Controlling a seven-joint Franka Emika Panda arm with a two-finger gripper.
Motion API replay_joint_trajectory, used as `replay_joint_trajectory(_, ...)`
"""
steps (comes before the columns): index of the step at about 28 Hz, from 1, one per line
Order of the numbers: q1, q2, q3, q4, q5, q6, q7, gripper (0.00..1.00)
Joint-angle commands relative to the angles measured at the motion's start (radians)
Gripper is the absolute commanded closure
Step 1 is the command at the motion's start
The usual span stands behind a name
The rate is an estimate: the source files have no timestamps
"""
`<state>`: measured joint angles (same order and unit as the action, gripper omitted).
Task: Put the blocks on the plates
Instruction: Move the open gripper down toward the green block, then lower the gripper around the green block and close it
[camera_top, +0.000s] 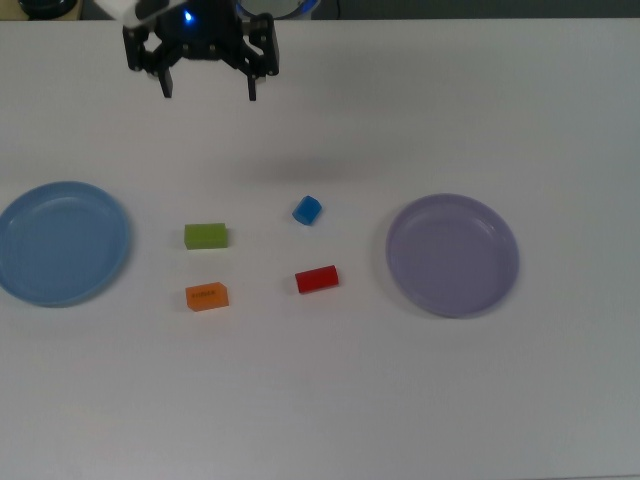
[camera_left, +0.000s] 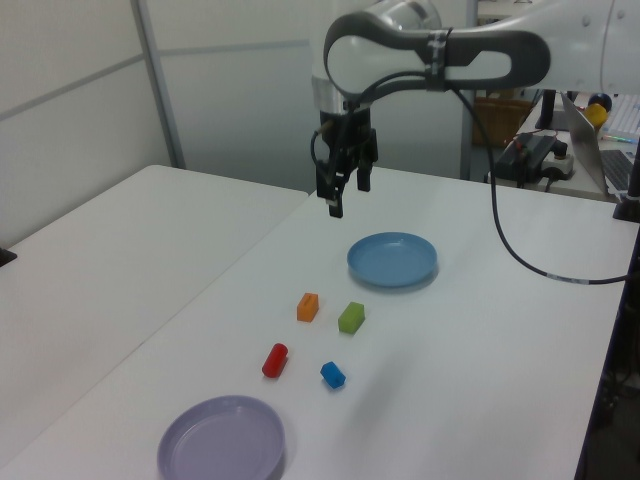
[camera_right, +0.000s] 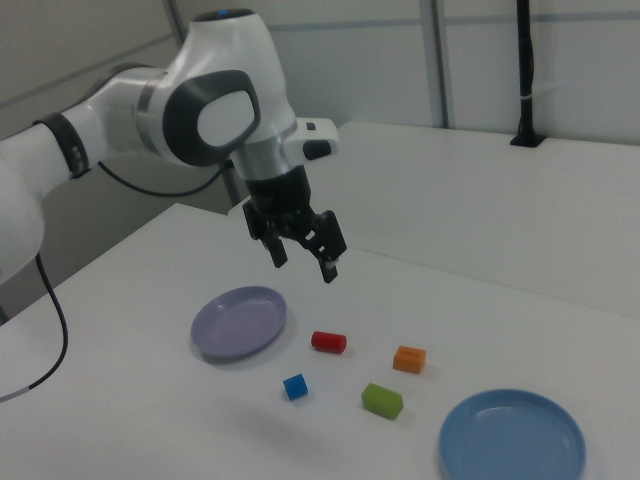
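I see the white table (camera_top: 420, 400) with the light blue plate (camera_top: 62, 243) at the top view's left and the lavender plate (camera_top: 453, 255) at its right, both empty. My gripper (camera_top: 209, 88) hangs above the table, fingers spread, holding nothing. Between the plates lie the green block (camera_top: 205, 236), orange block (camera_top: 207, 297), red block (camera_top: 316, 279) and blue cube (camera_top: 307, 210).

The round light blue plate (camera_top: 60, 243) loses its left rim to the top view's left edge. The white robot arm (camera_right: 120, 110) runs off the right view's left edge and the left view's right edge. Faint marks on the small orange rectangular block (camera_top: 207, 296) are too small to read.
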<state>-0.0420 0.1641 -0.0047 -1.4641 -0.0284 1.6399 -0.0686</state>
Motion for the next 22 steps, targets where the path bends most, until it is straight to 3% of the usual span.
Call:
replay_joint_trajectory(1,-0.013,0.032,-0.009,-0.032,0.012,0.029,-0.227,0.0)
replay_joint_trajectory(5,-0.041,0.083,-0.009,-0.035,0.012,0.052,-0.348,0.0)
replay_joint_trajectory(9,-0.049,0.126,-0.009,-0.053,0.012,0.101,-0.339,0.0)
replay_joint_trajectory(16,-0.07,0.13,-0.009,-0.223,0.022,0.313,-0.257,0.0)
replay_joint_trajectory(22,-0.065,0.15,-0.008,-0.309,0.022,0.466,-0.178,0.0)
